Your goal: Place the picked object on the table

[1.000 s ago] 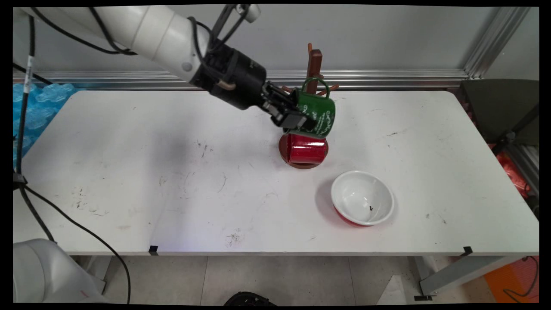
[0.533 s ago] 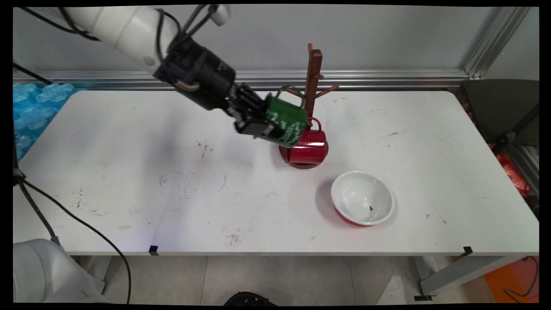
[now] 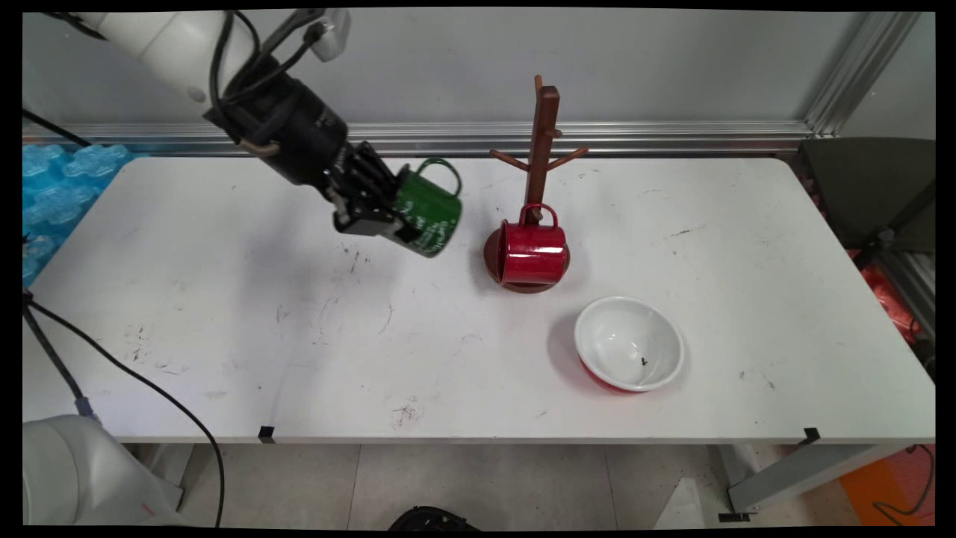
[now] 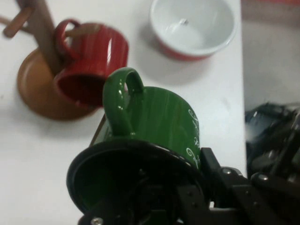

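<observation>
My gripper (image 3: 388,213) is shut on the rim of a green mug (image 3: 427,213) with white lettering and holds it tilted in the air above the table, handle up. The same green mug (image 4: 154,122) fills the hand view, its rim caught in my gripper (image 4: 178,197). To its right stands a brown wooden mug tree (image 3: 544,142) on a round base. A red mug (image 3: 532,250) hangs from a low peg of the tree, resting near the base. In the hand view the red mug (image 4: 91,56) and the mug tree (image 4: 40,28) lie beyond the green one.
A bowl (image 3: 629,344), white inside and red outside, sits on the table (image 3: 224,314) to the right front of the tree; the bowl (image 4: 192,26) also shows in the hand view. Blue bubble wrap (image 3: 60,187) lies off the table's left end.
My gripper has carried the green mug away from the mug tree's upper pegs, leftward and slightly down. The red mug, tree and bowl have stayed in place.
</observation>
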Robot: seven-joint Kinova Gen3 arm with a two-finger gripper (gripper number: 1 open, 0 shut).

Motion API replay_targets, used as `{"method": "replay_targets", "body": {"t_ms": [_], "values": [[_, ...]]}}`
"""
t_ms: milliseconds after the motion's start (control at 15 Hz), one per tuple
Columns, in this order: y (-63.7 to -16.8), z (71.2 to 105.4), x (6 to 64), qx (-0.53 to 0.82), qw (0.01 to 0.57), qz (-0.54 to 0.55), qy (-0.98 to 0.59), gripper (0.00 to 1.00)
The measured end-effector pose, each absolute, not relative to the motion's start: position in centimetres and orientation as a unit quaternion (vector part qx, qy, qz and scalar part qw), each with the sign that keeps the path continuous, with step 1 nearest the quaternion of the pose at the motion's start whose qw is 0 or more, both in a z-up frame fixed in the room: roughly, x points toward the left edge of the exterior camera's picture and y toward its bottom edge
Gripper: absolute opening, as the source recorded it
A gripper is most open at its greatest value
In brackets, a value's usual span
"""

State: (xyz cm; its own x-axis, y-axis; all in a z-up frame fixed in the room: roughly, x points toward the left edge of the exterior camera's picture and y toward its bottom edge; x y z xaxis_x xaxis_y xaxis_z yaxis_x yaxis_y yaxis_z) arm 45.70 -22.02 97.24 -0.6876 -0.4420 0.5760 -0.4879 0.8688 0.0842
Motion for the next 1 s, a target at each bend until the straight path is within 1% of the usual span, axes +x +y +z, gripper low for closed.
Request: {"method": "replay_targets", "body": {"t_ms": [533, 1000], "values": [[-24.3, 96.3, 48.6, 0.204, 0.206, 0.060, -0.955, 0.00], [-28.7, 93.4, 49.2, 0.107, 0.121, 0.080, -0.984, 0.00]]}}
